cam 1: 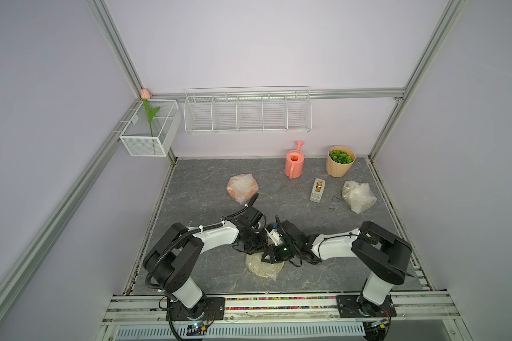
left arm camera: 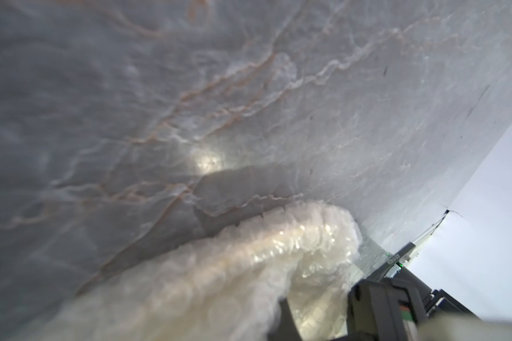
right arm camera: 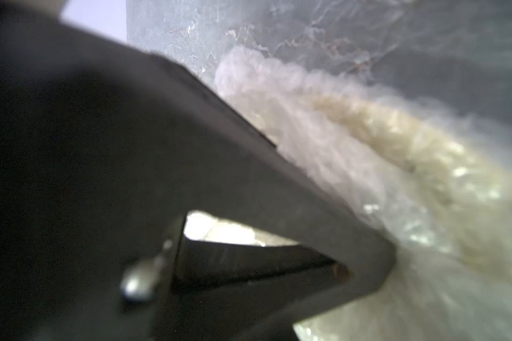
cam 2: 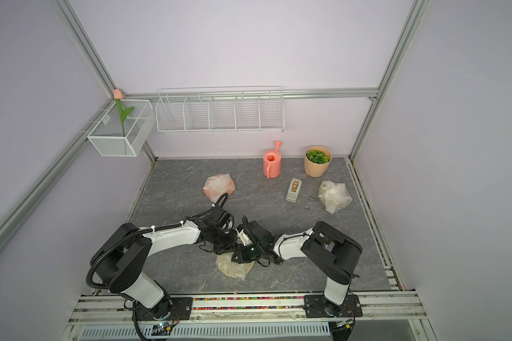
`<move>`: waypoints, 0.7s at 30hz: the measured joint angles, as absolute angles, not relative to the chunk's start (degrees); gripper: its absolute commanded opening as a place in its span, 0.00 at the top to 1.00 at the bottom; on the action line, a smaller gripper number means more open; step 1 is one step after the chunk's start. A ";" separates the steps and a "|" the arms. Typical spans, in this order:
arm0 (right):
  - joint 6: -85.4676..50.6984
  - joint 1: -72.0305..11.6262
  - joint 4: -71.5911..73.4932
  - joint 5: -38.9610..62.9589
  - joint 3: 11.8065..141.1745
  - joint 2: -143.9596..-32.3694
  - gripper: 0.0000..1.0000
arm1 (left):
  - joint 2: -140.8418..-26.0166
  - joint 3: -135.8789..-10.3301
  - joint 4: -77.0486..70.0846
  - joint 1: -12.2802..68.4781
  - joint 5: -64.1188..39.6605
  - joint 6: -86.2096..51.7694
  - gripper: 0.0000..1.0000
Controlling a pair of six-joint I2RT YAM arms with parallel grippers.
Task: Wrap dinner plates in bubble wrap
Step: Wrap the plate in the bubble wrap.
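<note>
The wrapped plate (cam 1: 265,269) is seen right under both arms, poking out frontward, with the left gripper (cam 1: 252,251) clamped shut and the right gripper's (cam 1: 272,255) opening not made out tbh.

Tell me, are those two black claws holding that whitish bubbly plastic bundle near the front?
Cannot be told. The left gripper, shut, and the right gripper sit over the whitish bubble-wrap bundle, but their tips are hidden or blurred.

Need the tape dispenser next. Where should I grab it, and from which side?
Probably from straight above, jaws closing across the tape dispenser on its two long sides, near the middle. It sits on its base, long and narrow, running front to back.
</note>
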State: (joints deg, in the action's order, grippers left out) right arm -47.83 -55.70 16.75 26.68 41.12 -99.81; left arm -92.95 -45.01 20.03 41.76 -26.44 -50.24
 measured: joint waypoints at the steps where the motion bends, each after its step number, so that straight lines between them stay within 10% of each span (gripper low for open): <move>1: -48.27 -55.70 15.33 26.63 41.08 -98.78 0.60 | -92.88 -44.56 19.35 41.74 -26.81 -49.98 1.00; 5: -47.24 -55.72 6.72 24.36 40.95 -91.74 0.52 | -92.51 -42.94 16.45 41.69 -27.64 -49.82 1.00; 14: -44.95 -53.49 -0.60 21.04 42.46 -86.13 0.89 | -92.18 -42.48 15.55 41.65 -27.94 -49.84 1.00; 21: -46.17 -53.10 -0.56 24.10 43.16 -95.68 0.93 | -88.95 -42.89 21.08 42.28 -25.17 -49.60 0.89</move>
State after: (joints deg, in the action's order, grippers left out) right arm -46.17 -53.10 -0.56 24.10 43.16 -95.68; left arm -88.95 -42.89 21.08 42.28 -25.17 -49.60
